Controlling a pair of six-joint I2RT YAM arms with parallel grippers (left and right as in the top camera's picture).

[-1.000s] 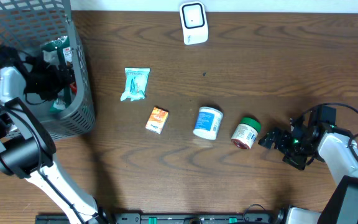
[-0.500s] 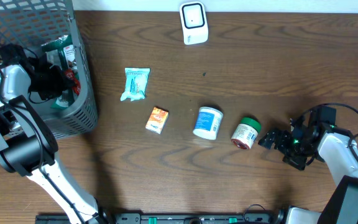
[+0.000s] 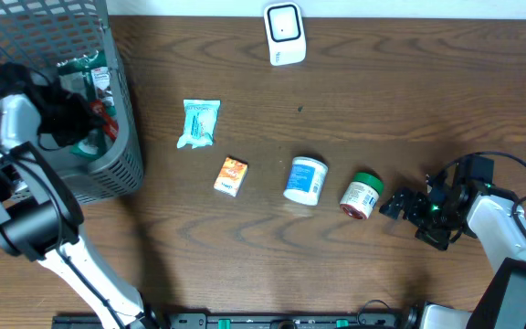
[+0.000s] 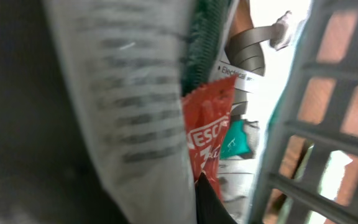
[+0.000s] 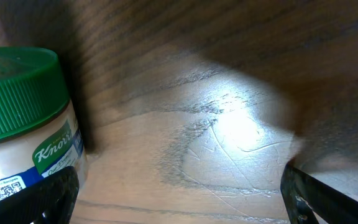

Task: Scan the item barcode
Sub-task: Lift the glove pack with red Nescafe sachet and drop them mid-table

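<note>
**Left fingers clenched in the basket, scanner off toward 2 o'clock**

Left fingers are clenched deep among the packets in the plastic basket, at the 9 o'clock edge of the desk. From the wrist camera, a red sachet stands right at the tips, with a grey-printed wrapper pressed against it on the 9 o'clock side. I cannot tell which of the two is pinched, or whether either is. The sachet's long axis runs 12 to 6 in that view.

Right fingers are released, spread wide and low over the desk. The green-lidded jar lies on its side just beside them at 9 o'clock, not touched.

What matters for the next move: the scanner sits at the desk's 12 o'clock edge, roughly 2 o'clock from the left fingers and well apart from them. The left arm is the one at the item, so I judge it should lift clear of the basket wall first, then carry the item toward 2 o'clock with the printed face turned to the scanner
</note>
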